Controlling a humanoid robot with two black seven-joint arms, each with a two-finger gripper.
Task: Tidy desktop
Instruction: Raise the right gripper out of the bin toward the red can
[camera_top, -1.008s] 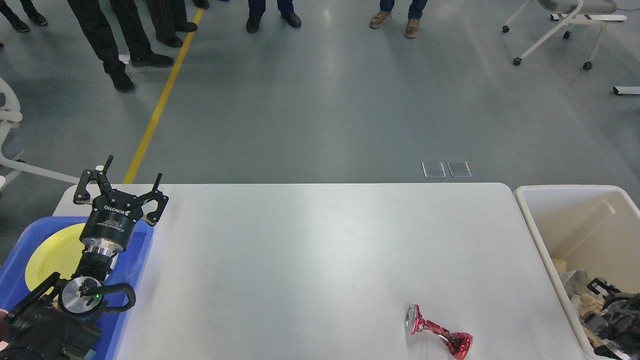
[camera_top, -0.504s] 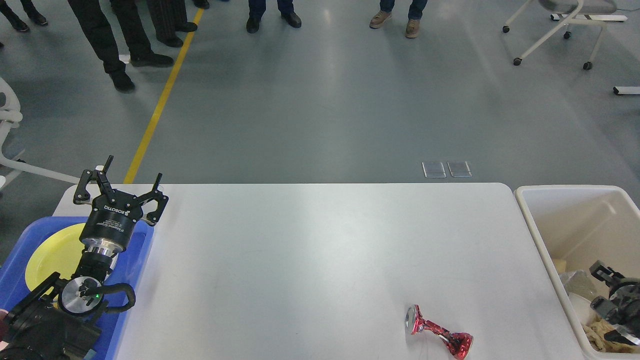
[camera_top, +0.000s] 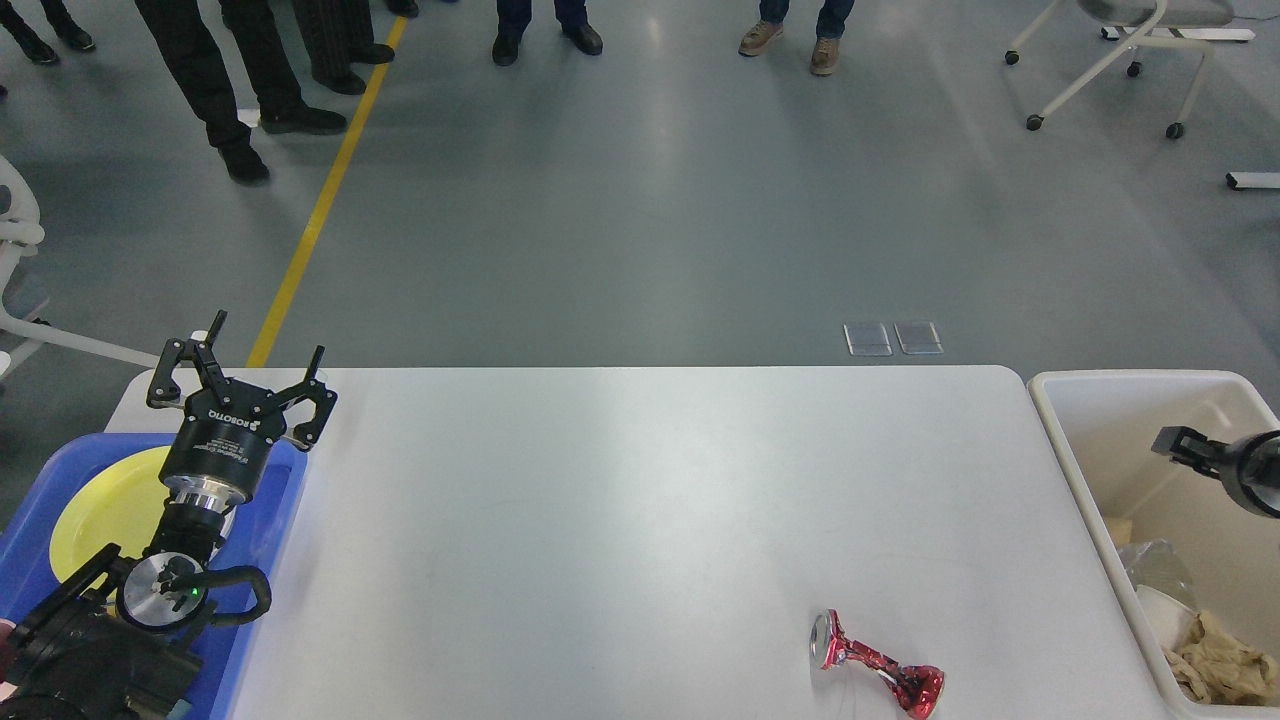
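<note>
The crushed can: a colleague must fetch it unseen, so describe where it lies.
On the desktop, look to the near right part, short of the beige bin. The crushed can lies there on its side, alone: red, shiny, twisted thin in the middle.

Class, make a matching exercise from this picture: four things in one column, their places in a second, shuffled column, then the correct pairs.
Things
1. crushed red can
2. yellow plate
3. crumpled paper
4. left gripper

Places
A. in the blue tray
B. in the beige bin
C. on the desktop, near right
D. above the desktop's far left corner

Pairs: 1-C, 2-A, 3-B, 4-D
</note>
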